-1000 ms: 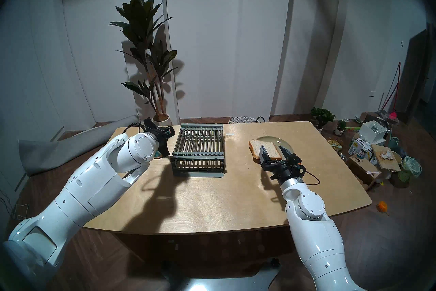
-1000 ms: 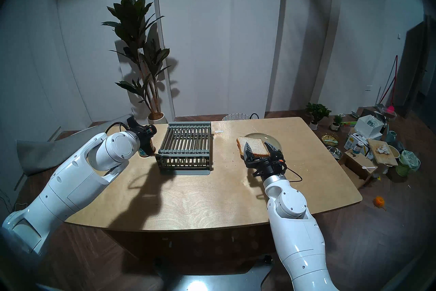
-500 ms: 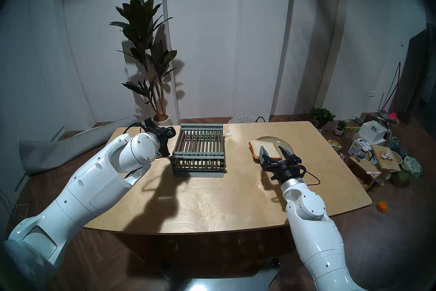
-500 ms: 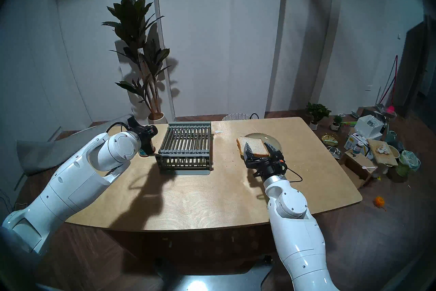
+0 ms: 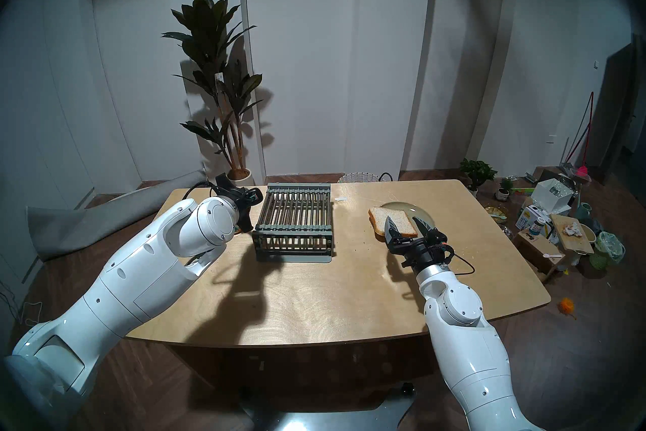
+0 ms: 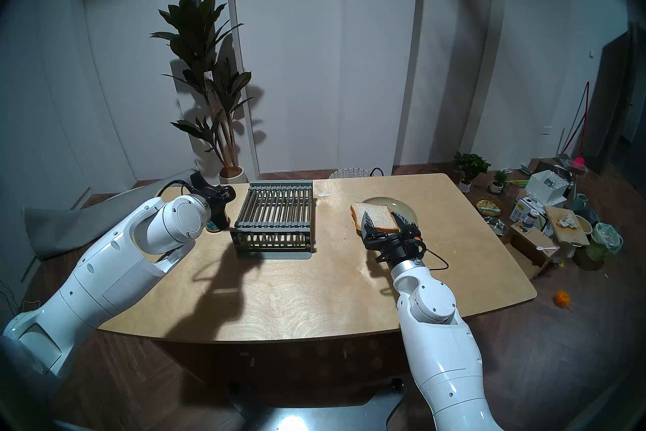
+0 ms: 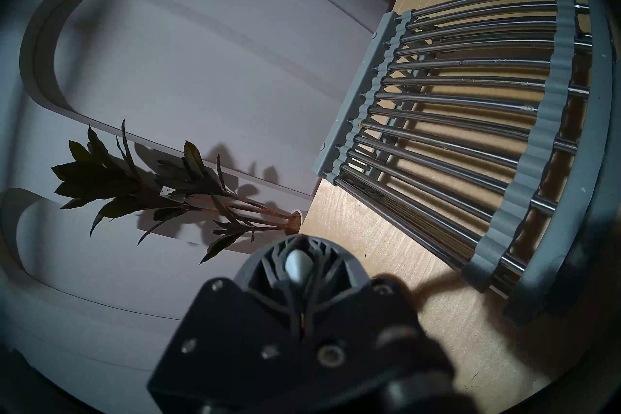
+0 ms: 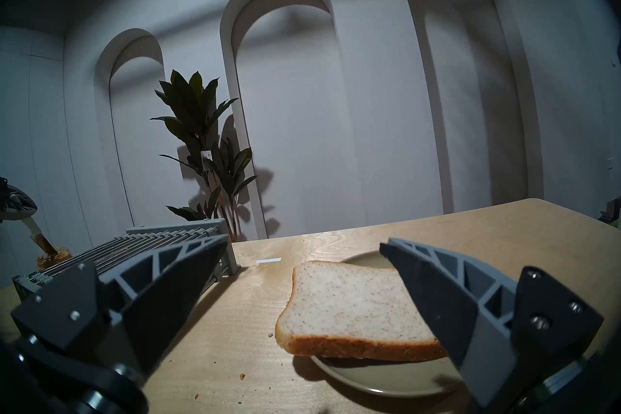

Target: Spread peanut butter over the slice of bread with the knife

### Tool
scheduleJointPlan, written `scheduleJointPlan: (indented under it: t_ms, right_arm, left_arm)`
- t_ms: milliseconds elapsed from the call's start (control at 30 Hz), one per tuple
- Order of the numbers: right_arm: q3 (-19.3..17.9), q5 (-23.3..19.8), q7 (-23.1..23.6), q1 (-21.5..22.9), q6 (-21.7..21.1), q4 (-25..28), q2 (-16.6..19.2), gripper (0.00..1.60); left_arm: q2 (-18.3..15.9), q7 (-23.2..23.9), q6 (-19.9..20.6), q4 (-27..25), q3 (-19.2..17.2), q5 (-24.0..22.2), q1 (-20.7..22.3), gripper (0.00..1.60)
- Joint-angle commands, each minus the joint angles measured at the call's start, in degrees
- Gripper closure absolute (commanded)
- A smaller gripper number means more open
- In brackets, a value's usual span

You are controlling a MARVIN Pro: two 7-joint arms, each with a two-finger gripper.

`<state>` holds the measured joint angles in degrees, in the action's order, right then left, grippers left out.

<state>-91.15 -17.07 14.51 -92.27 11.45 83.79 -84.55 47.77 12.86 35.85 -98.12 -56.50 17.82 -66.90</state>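
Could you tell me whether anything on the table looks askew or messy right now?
Yes. The slice of bread sits off-centre on the green plate, its left part overhanging the rim above the table. A few crumbs lie on the wood beside it. Otherwise nothing stands out.

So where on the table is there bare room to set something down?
The wide near half of the table, in front of the rack and between both arms, is bare. A narrower strip runs between rack and bread. It is crowded at the jar and around the plate.
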Motion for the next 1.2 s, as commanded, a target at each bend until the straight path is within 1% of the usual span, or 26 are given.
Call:
scheduleJointPlan:
  t_ms: [0, 33, 267, 400, 467, 500, 533, 567, 667, 933, 967, 1133, 1167]
  right_arm:
    - [-0.19, 0.12, 0.05, 0.25, 0.36, 1.32, 0.22, 0.0]
    - [-0.26, 0.14, 0.05, 0.23, 0.35, 1.36, 0.26, 0.0]
    - [-0.66, 0.04, 0.18, 0.19, 0.22, 1.55, 0.4, 0.0]
    - [-0.86, -0.09, 0.22, 0.06, 0.13, 1.76, 0.41, 0.0]
    - [-1.02, -0.23, 0.32, 0.06, 0.18, 1.68, 0.46, 0.0]
    - [-1.08, -0.28, 0.39, 0.08, 0.25, 1.59, 0.5, 0.0]
    - [-1.13, -0.34, 0.46, 0.09, 0.28, 1.55, 0.53, 0.0]
    - [-1.2, -0.43, 0.56, 0.08, 0.32, 1.52, 0.58, 0.0]
    - [-1.4, -0.67, 0.79, 0.04, 0.27, 1.59, 0.69, 0.0]
    - [-1.81, -1.35, 1.63, -0.11, 0.35, 1.67, 0.91, 0.0]
    - [-1.86, -1.47, 1.75, -0.16, 0.31, 1.75, 0.93, 0.0]
    - [-1.96, -1.66, 2.1, -0.32, 0.31, 1.85, 0.98, 0.0]
    - [-1.97, -1.72, 2.19, -0.33, 0.3, 1.82, 0.99, 0.0]
  left_arm:
    - [0.13, 0.06, -0.03, -1.1, -0.82, -0.26, 1.12, 1.6]
    - [0.35, 0.34, -0.04, -1.17, -1.26, -1.11, 0.83, 1.6]
    - [0.47, 0.2, 0.28, -1.72, -0.9, -1.26, 0.4, 1.6]
    - [0.6, 1.19, 0.58, -2.91, -1.63, -3.52, -0.17, 1.6]
    - [0.86, 1.62, 0.81, -3.46, -2.15, -4.96, -0.67, 1.6]
    - [1.2, 2.21, 0.86, -3.8, -2.93, -6.58, -1.14, 1.6]
    - [1.11, 2.34, 1.05, -4.17, -2.95, -6.82, -1.29, 1.6]
    - [0.8, 2.11, 1.39, -4.51, -2.4, -5.98, -1.23, 1.6]
    - [0.64, 1.67, 1.94, -5.25, -2.1, -5.69, -1.49, 1.6]
    - [-0.35, -0.15, 3.39, -8.12, -0.55, -2.71, -1.63, 1.6]
    - [-0.29, -1.13, 3.38, -8.37, -0.48, -2.1, -1.86, 1.6]
    - [-1.29, -3.14, 3.85, -10.76, 0.32, 0.3, -2.32, 1.6]
    - [-1.25, -4.25, 3.68, -11.32, 0.21, 0.8, -2.67, 1.6]
